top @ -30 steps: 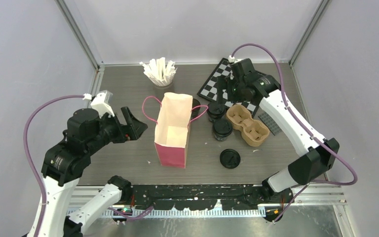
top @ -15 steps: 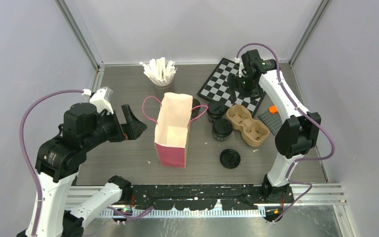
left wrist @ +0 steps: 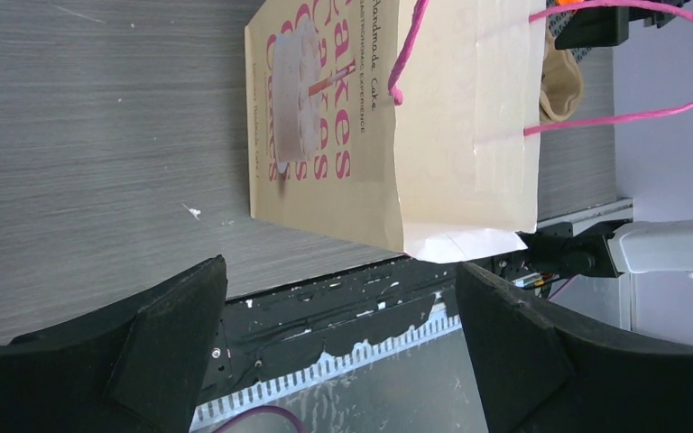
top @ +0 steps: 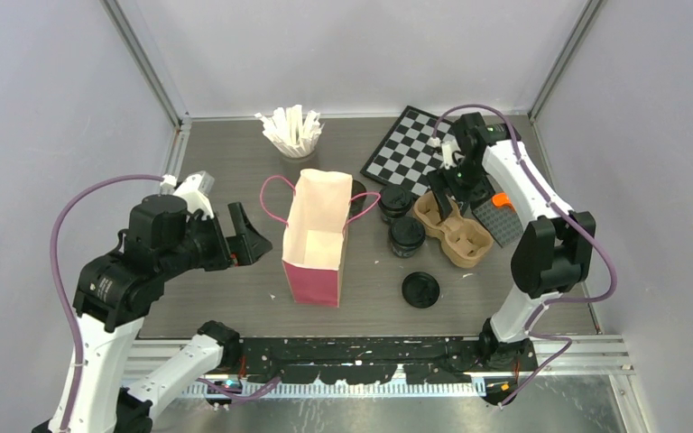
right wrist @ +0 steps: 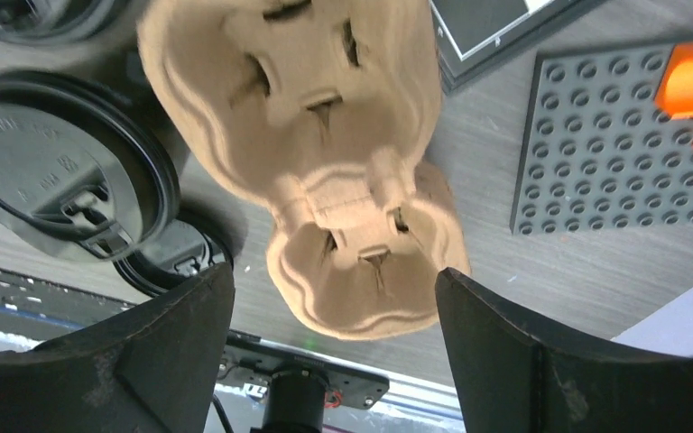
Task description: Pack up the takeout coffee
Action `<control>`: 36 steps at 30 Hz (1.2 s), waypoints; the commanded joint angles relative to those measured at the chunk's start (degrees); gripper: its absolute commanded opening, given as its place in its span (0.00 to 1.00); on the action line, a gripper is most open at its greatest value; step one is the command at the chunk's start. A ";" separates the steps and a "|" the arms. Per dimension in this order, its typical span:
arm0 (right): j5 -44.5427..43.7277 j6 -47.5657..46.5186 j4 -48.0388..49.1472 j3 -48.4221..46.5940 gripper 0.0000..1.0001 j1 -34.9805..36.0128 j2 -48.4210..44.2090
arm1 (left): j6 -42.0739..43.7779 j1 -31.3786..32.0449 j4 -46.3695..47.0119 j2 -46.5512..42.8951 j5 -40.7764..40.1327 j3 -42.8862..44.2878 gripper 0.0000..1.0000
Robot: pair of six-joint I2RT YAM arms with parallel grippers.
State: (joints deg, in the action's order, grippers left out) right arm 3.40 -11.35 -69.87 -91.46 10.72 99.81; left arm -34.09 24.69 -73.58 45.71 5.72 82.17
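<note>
The tabletop (top: 226,162) carries an upright paper bag (top: 316,236). Right of the bag are a chessboard (top: 406,153), a brown cup carrier (top: 466,236), two lidded black cups (top: 407,234) just beside the bag, and a loose lid (top: 420,290). The right end effector (right wrist: 332,280) gapes over the carrier. The left end effector (top: 249,230) is open left of the bag.
</note>
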 commanded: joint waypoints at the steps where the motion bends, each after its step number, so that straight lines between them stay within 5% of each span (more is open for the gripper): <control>1: 2.47 -4.34 -2.37 2.15 0.83 -2.01 -4.74 | 0.08 0.10 1.34 -0.53 1.92 -0.68 1.00; 13: 6.87 -7.03 -1.28 3.51 0.66 -2.07 -3.67 | 1.05 0.11 2.14 -0.24 3.03 -1.03 1.00; 36: 6.46 -7.60 3.18 3.11 0.61 -2.11 3.31 | -0.89 0.13 5.12 -0.64 2.55 -4.06 1.00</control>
State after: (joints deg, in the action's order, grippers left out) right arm 10.20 -18.26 -67.72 -87.13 8.51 101.80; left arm -34.52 24.69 -72.36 44.86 7.75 78.50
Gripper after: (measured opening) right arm 0.626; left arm 0.996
